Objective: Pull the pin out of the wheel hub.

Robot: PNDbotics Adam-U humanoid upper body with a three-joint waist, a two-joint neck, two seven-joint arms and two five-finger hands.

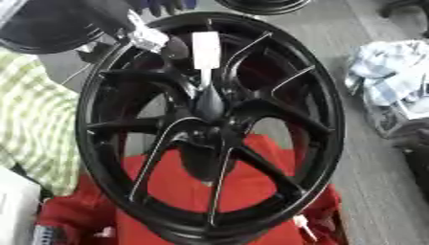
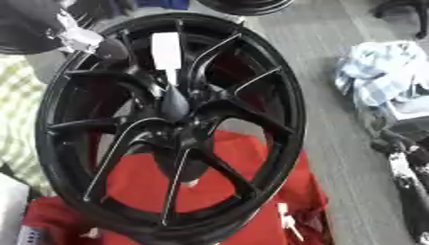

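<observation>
At the hub centre of the black wheel (image 1: 209, 129), propped over red cloth (image 1: 176, 186), stands the white-handled pin (image 1: 205, 52). Left robot hand (image 1: 155, 40) beside its handle; finger state indiscernible.

A black spoked alloy wheel hub (image 1: 209, 124) is set upon a red cloth (image 1: 180, 186); a white flat-headed pin (image 1: 205, 57) is seated above its centre, and a crumpled pale cloth (image 1: 389, 72) is placed to the right.

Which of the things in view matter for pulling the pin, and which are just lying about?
Job:
wheel hub
white pin standing out of it
left hand at the upper rim

Lying about:
red cloth
crumpled pale cloth
green checked cloth
</observation>
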